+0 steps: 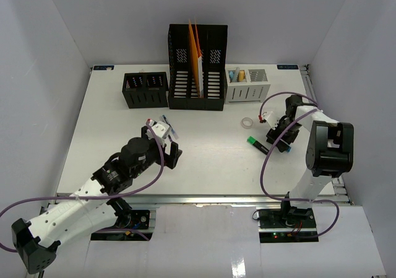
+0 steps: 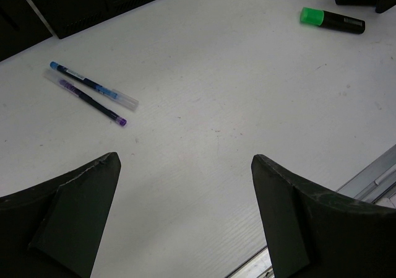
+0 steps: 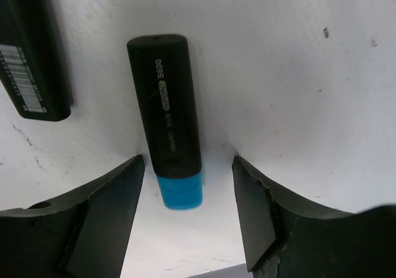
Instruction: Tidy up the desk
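The desk (image 1: pixel 210 169) is a white tabletop with a metal rail along its near edge. A black highlighter with a blue cap (image 3: pixel 167 111) lies on it. My right gripper (image 3: pixel 189 166) is open and low over the cap end, one finger on each side with a gap on both. In the top view my right gripper (image 1: pixel 279 139) is at the right of the desk. A green-capped black highlighter (image 1: pixel 258 144) lies just left of it. My left gripper (image 1: pixel 172 152) hangs open over bare desk, nothing between its fingers (image 2: pixel 80 210).
A blue pen (image 2: pixel 93 85) and a purple pen (image 2: pixel 94 103) lie side by side ahead of my left gripper. A clear tape roll (image 1: pixel 248 122) sits near the green highlighter. At the back stand a small black organizer (image 1: pixel 145 90), a tall black file holder (image 1: pixel 197 73) and a white bin (image 1: pixel 247 86).
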Available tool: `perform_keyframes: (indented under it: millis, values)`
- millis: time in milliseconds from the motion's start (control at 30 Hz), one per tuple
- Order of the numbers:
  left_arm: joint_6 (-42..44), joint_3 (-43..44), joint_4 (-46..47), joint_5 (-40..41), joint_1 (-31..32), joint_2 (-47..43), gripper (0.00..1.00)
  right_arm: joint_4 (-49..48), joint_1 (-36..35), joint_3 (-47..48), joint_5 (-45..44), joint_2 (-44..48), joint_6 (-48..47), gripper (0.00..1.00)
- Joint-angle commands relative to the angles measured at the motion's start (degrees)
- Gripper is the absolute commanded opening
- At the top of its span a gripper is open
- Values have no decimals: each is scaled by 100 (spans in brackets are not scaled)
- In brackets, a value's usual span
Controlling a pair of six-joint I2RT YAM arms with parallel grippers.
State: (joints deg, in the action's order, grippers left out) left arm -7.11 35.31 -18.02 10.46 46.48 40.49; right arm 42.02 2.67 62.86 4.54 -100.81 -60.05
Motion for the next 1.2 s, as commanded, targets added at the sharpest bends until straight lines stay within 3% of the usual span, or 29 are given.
perform_keyframes:
  millis: [0,233,433,633,967,1167]
  values:
    - [-35,178,-9,-18,-34,56,98,-264,-208,237,240,-283,2,66]
    - [-27,174,-8,-27,-60,121,98,-265,-543,301,209,-494,23,57]
    - [-32,160,-5,-15,-77,123,98,-322,-548,309,283,-558,117,25]
    - [-9,143,10,17,-87,137,98,-326,-548,653,692,-225,458,9]
    - [49,127,48,-18,-164,207,98,-934,-548,2692,1962,334,2410,8]
    - [96,81,123,-70,-174,266,98,-3576,-557,2273,1608,604,4644,8]
